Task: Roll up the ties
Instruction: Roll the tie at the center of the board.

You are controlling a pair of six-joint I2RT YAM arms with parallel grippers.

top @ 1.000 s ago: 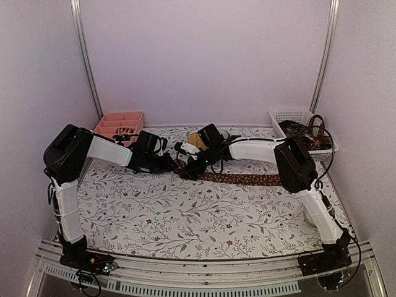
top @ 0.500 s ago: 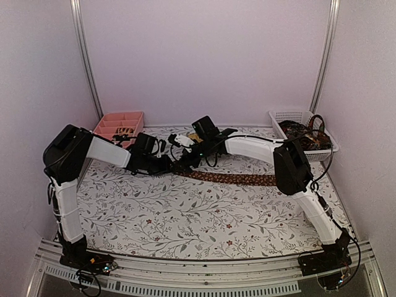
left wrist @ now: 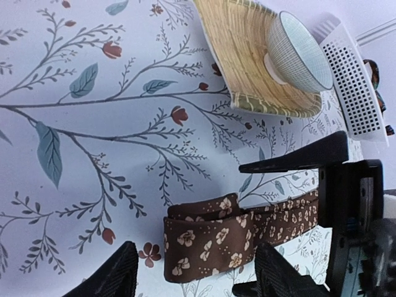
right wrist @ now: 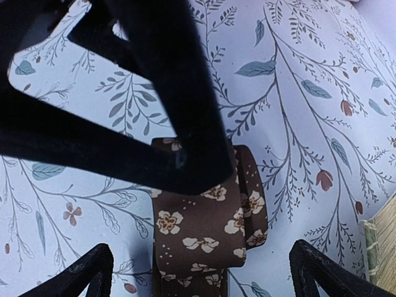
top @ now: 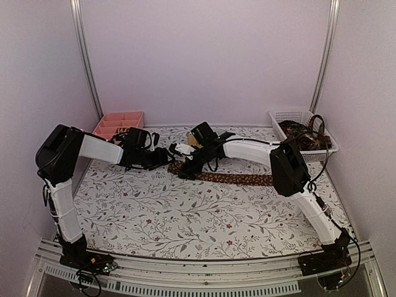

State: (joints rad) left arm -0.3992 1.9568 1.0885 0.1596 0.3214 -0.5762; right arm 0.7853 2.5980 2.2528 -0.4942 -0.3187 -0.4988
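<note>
One brown tie (top: 238, 179) with cream flowers lies flat across the table's middle. Its left end is folded over on itself into a short loose start of a roll (left wrist: 210, 238), which also shows in the right wrist view (right wrist: 201, 232). My left gripper (left wrist: 198, 277) is open, with its fingers either side of the folded end and just short of it. My right gripper (right wrist: 204, 275) is open over the same end from the other side. The two grippers nearly meet there in the top view, left (top: 166, 161) and right (top: 185, 167). More ties lie in the white basket (top: 291, 115).
A yellowish woven mat (left wrist: 247, 49) with a white bowl (left wrist: 300, 52) on it lies just behind the folded end. The white basket (left wrist: 352, 80) is at the back right. A pink divided tray (top: 117, 117) stands at the back left.
My left arm has drawn back a little to the left. My right gripper is still over the tie's folded end.
</note>
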